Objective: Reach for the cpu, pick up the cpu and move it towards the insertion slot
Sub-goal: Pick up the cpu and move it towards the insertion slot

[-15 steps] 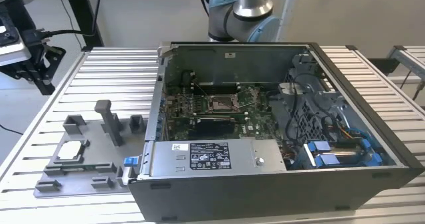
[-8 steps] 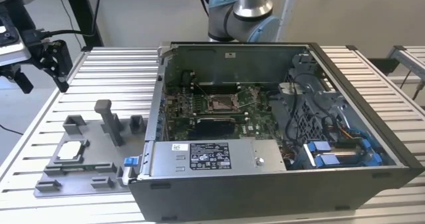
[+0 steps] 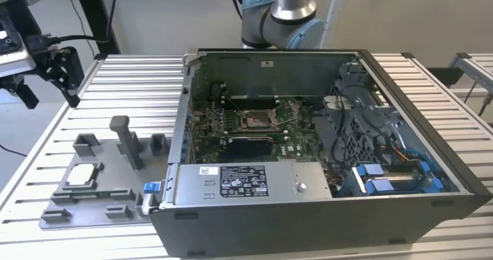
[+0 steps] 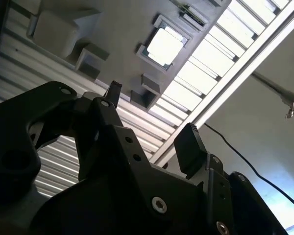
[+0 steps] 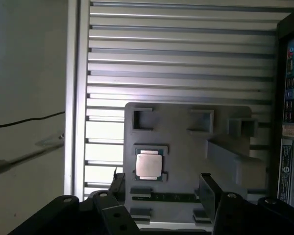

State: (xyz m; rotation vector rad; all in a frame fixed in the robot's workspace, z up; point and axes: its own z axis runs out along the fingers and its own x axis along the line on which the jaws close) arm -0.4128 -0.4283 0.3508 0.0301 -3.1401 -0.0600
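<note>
The cpu (image 3: 83,175) lies silvery face up in a recess of the grey fixture plate (image 3: 115,179) on the exterior view's left. Both wrist views show the cpu (image 4: 164,45) (image 5: 149,165) well beyond the fingertips. My gripper (image 3: 48,92) hangs above the fixture plate at the table's left, high over the cpu. In both wrist views the gripper (image 4: 151,115) (image 5: 161,186) is open, its two black fingers (image 5: 206,191) spread wide with nothing between them. The insertion slot (image 3: 258,118) is the silver-framed socket on the green board inside the open computer case.
The open computer case (image 3: 324,214) takes up the exterior view's middle and right, with a power supply (image 3: 246,182) at its front and blue parts (image 3: 385,179) beside it. Upright grey blocks (image 3: 123,138) stand on the fixture plate. The slatted metal table (image 3: 131,86) stretches behind it.
</note>
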